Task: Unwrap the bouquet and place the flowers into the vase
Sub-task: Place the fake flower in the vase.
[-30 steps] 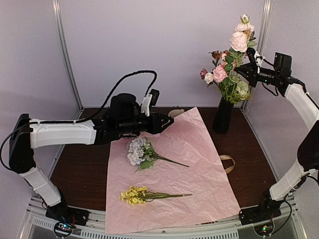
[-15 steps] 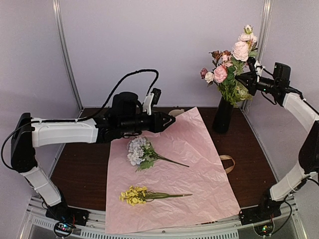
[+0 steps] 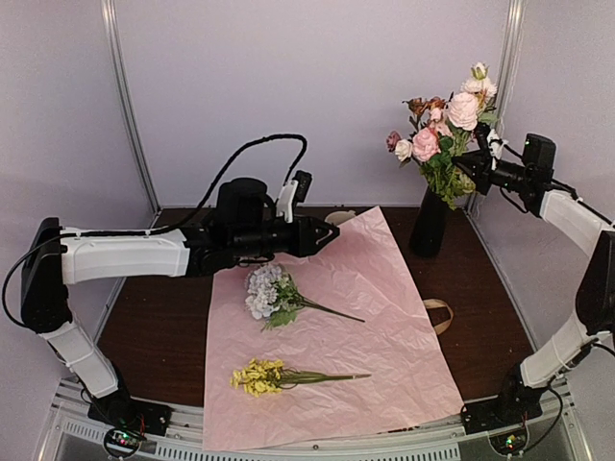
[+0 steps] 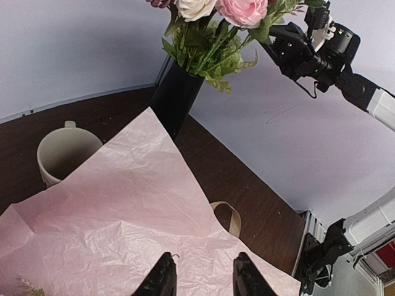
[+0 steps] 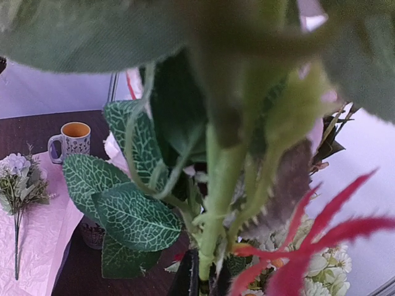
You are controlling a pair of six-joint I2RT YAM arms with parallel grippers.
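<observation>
A robot lab booth: blank pale walls (image 3: 317,86), metal posts (image 3: 128,106), table-mounted arms (image 3: 125,257).

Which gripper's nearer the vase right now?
Right. The right gripper is shut on a flower stem just above the vase; the left gripper hangs over the paper's far edge, well to the vase's left.

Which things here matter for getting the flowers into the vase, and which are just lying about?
Job: vase, flowers in it, lilac spray and yellow spray lying on the pink paper.
Lying about: beige ribbon, cream mug, orange-lined mug.
</observation>
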